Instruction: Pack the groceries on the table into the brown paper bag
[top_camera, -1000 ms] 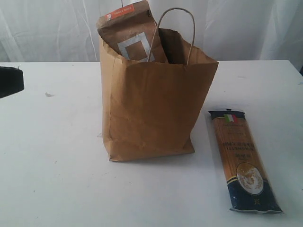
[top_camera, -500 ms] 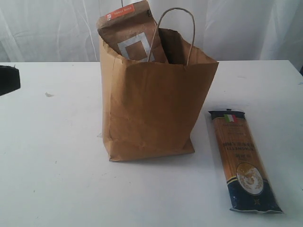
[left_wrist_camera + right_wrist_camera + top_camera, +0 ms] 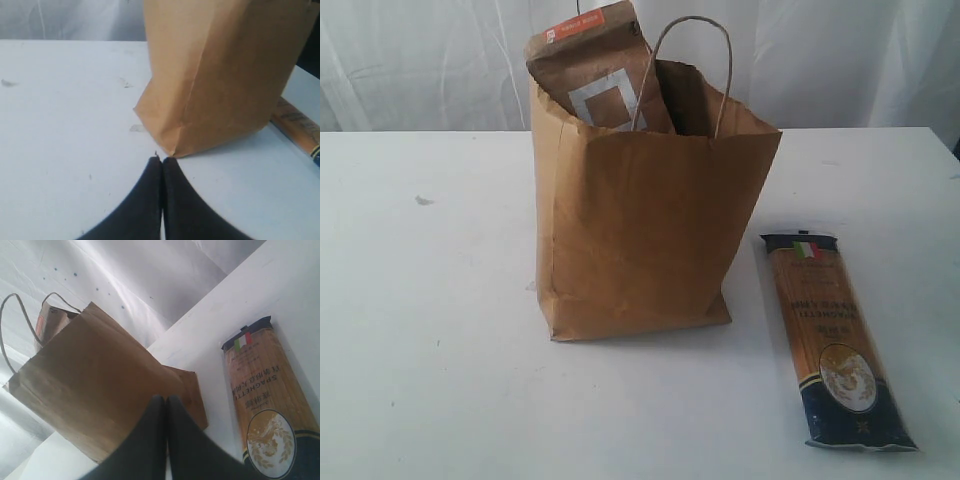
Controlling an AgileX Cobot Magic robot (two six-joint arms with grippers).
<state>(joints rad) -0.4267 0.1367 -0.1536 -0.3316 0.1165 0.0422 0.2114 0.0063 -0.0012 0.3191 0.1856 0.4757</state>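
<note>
Standing upright on the white surface, the brown paper bag serves as the reference for every position given. Its mouth is open, and one twisted loop handle rises above the rim. A brown pouch with orange label sits inside the bag at its left side, leaning slightly, with its upper part and a white square outline showing above the rim. The long pasta pack lies flat on the surface to the right of the bag, apart from it, with its flag-marked end farther from the exterior camera than its dark blue end. Left hand: both dark fingers pressed together with nothing between them, tips seen just below the bag's bottom corner in the wrist view but well short of it. Right hand: fingers likewise together and empty, seen against the bag's creased side, the pasta pack lying alongside. What else the bag holds cannot be told.
</note>
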